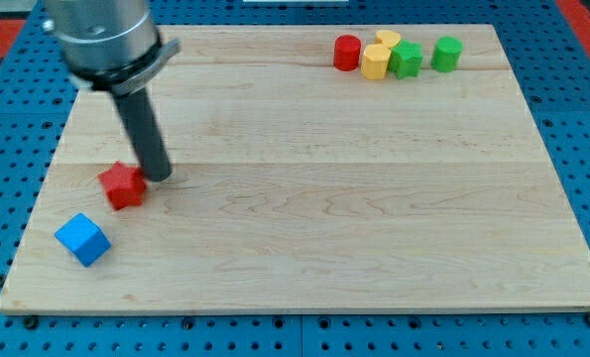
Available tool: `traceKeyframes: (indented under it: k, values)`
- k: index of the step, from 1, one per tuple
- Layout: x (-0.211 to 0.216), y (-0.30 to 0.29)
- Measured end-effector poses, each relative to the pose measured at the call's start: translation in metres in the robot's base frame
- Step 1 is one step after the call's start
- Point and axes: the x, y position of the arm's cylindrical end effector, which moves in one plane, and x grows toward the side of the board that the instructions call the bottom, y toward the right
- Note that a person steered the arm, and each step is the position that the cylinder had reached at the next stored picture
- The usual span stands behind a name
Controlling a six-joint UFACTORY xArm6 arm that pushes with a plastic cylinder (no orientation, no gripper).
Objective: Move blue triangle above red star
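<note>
A red star block point(123, 184) lies at the view's left on the wooden board point(304, 218). A blue block point(82, 239) lies below and left of it near the board's lower left corner; it looks cube-like and its exact shape is hard to make out. My tip point(160, 177) rests on the board just right of the red star, touching or nearly touching its right side. The rod rises up and left to the grey arm housing point(101, 40).
A cluster stands at the view's top right: a red cylinder point(347, 53), two yellow blocks point(376, 61) point(388, 40), a green star-like block point(407, 59) and a green cylinder point(446, 54). Blue pegboard surrounds the board.
</note>
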Motion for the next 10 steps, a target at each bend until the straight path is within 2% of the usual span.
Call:
traceKeyframes:
  k: [1,2,3,4,5,6,7,8,9,10]
  values:
    - [0.014,-0.014]
    - [-0.068,-0.013]
    - [-0.169,-0.022]
    - [-0.218,-0.068]
    - [-0.236,-0.129]
    - [-0.211,-0.126]
    - [-0.178,-0.048]
    - [-0.096,-0.026]
    - [-0.105,-0.031]
    - [-0.14,-0.026]
